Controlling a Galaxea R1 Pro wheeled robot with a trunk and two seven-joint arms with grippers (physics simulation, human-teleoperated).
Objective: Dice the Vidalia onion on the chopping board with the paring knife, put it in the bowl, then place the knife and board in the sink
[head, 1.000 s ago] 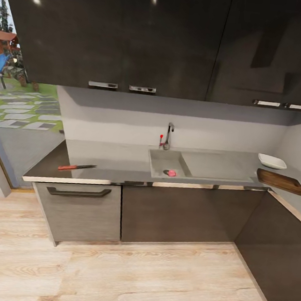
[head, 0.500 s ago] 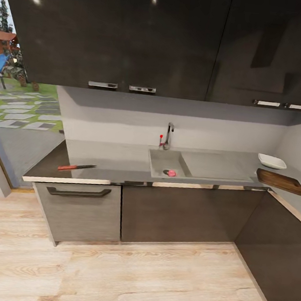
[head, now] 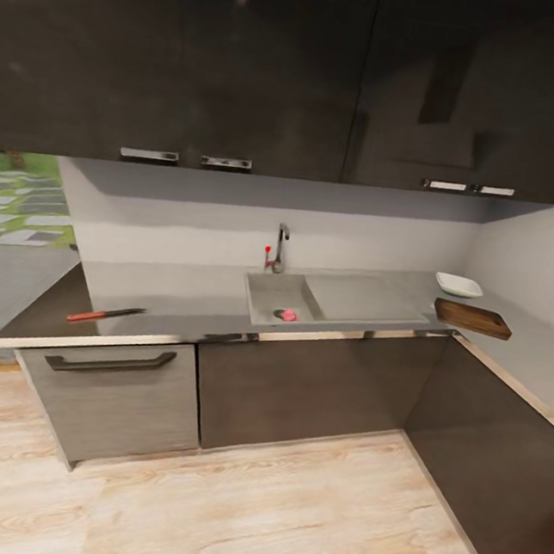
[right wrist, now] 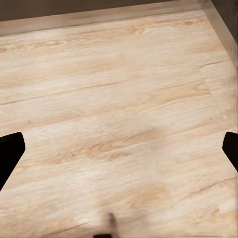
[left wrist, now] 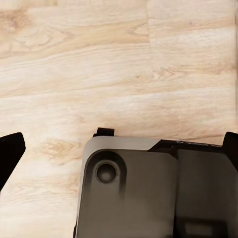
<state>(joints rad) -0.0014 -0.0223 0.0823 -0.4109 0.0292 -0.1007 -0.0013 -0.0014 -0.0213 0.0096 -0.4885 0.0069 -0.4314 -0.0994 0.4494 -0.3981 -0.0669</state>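
Note:
The pinkish Vidalia onion (head: 289, 315) lies in the grey sink (head: 266, 291), below the chrome tap (head: 281, 246) with its red knob. The paring knife (head: 104, 316), red-handled, rests on the countertop (head: 171, 294) well left of the sink. At the right corner the white bowl (head: 459, 285) sits just behind the brown chopping board (head: 472, 318). My left gripper (left wrist: 119, 148) is open, hanging over the wooden floor and my own base. My right gripper (right wrist: 119, 148) is open too, above bare floor, with nothing between its dark fingertips (right wrist: 10, 153).
Dark wall cabinets (head: 251, 66) hang over the counter and dark base cabinets (head: 297, 392) stand under it. The counter turns a corner at the right (head: 527, 360). Light wooden floor (head: 240, 506) lies between me and the cabinets. A window (head: 17, 202) is at the left.
The whole head picture has shifted left and the counter looks slightly farther: the camera moved. Onion, knife, bowl and board keep their places on the counter.

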